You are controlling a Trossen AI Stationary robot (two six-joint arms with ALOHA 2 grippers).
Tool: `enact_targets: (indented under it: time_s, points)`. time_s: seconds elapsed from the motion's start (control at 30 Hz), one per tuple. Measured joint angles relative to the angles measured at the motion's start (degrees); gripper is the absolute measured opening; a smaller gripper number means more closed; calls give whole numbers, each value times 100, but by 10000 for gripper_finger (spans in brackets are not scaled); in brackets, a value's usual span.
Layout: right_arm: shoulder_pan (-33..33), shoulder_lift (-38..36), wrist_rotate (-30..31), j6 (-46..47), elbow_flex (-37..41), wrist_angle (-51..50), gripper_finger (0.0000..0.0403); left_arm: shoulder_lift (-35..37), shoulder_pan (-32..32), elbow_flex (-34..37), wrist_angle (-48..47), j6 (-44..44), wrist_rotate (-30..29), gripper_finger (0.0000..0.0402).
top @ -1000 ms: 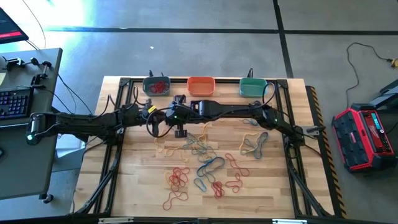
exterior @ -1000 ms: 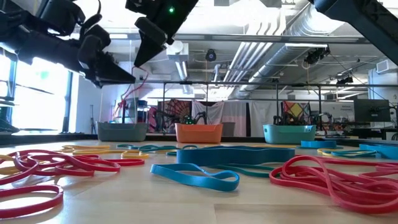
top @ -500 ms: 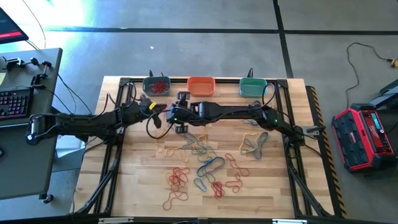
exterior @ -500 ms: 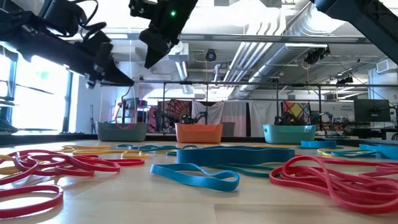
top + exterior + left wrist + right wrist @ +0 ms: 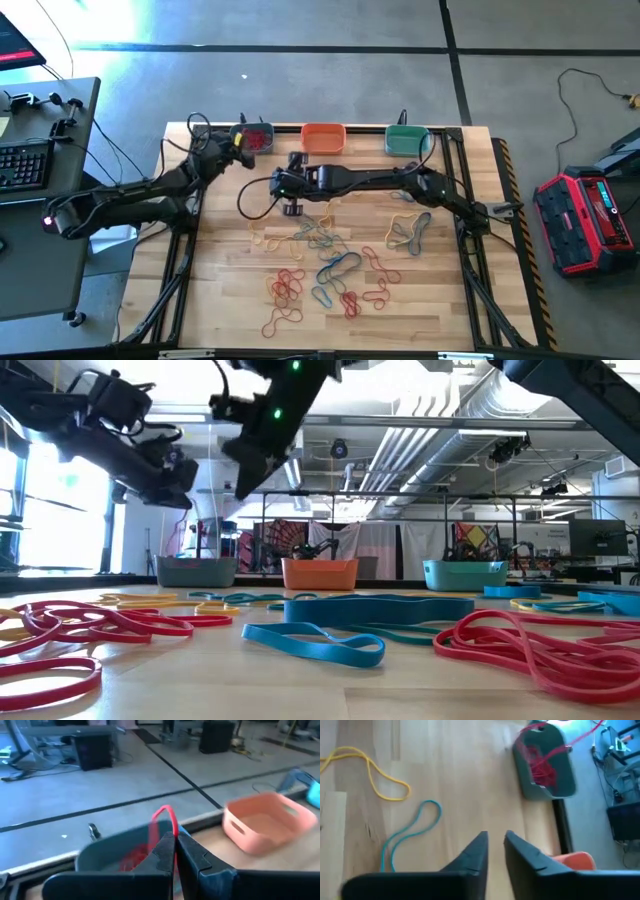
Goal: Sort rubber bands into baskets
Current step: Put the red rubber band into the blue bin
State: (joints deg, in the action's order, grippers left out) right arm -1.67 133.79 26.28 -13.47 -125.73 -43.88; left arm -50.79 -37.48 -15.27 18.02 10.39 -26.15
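My left gripper (image 5: 240,143) is shut on a red rubber band (image 5: 168,817) at the near-left rim of the grey-blue basket (image 5: 252,137), which holds red bands (image 5: 540,767). The orange basket (image 5: 323,137) and the teal-green basket (image 5: 407,140) stand to its right along the far edge. My right gripper (image 5: 275,186) hovers above the table near the middle, pointing toward the left and downward. Its fingers (image 5: 495,840) are a narrow gap apart with nothing between them. Several red, yellow and blue bands (image 5: 320,260) lie flat on the wood. My left gripper pinches the red band between its two fingertips, which point almost level toward the far edge. A short loop of the band (image 5: 168,817) stands up past the tips. In the right wrist view a red strand (image 5: 570,742) slants down to the grey-blue basket.
Black frame rails (image 5: 200,135) and cables (image 5: 250,200) run around the tabletop's edges. A desk with a keyboard (image 5: 25,165) stands left of the table, and a red case (image 5: 590,220) lies on the floor to the right. Loose bands fill the table's near half.
My left gripper has swung away from my right gripper toward the far edge and now sits at the grey-blue basket, carrying the red band with it. My right gripper has sunk a little toward the table.
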Motion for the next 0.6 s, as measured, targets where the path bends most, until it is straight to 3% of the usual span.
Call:
enact_targets:
  time_s: [0.13, 0.3, 0.6]
  points:
    - [0, 0, -37, -51, 473, 659, 6, -470, -418, 0, 637, -42, 404, 0]
    - [37, 0, -37, 102, 769, 944, 15, -1195, -812, -76, 1168, -52, 626, 0]
    - [169, -2, -37, 166, 867, 1036, 2, -2166, -1141, -444, 1192, -175, 908, 1]
